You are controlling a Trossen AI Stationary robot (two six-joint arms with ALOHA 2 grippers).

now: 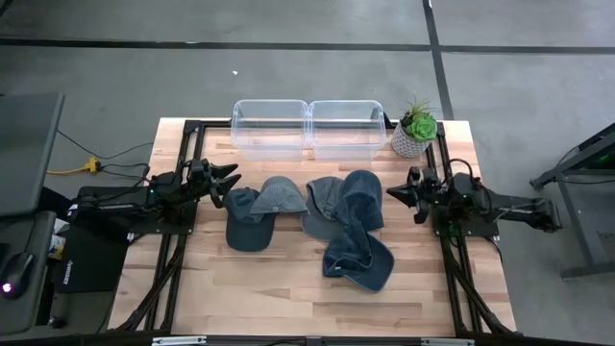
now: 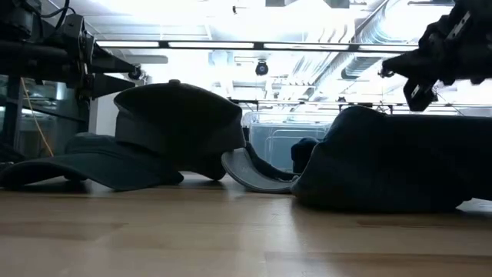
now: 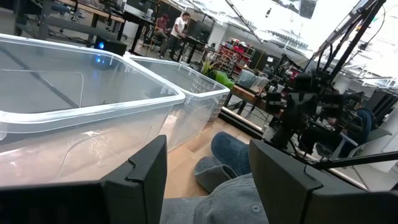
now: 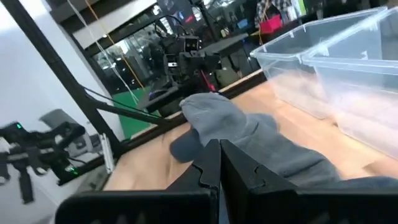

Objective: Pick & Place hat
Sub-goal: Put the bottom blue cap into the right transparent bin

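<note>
Several hats lie in a loose cluster mid-table, crowns up or slumped on the wood: a dark cap (image 1: 246, 223), a grey-blue cap (image 1: 281, 195), two blue ones (image 1: 327, 197) (image 1: 363, 198) and a blue one nearer the front (image 1: 358, 259). My left gripper (image 1: 231, 183) hovers level just left of the dark cap, open, with nothing between its fingers (image 3: 208, 149). My right gripper (image 1: 392, 192) hovers level just right of the blue hats, shut and empty (image 4: 219, 149). Both hang above the table in the low view.
Two clear plastic bins (image 1: 270, 127) (image 1: 346, 127) stand side by side at the far edge. A potted plant (image 1: 415, 130) sits at the far right corner. Bare wood lies toward the near edge (image 1: 288, 298).
</note>
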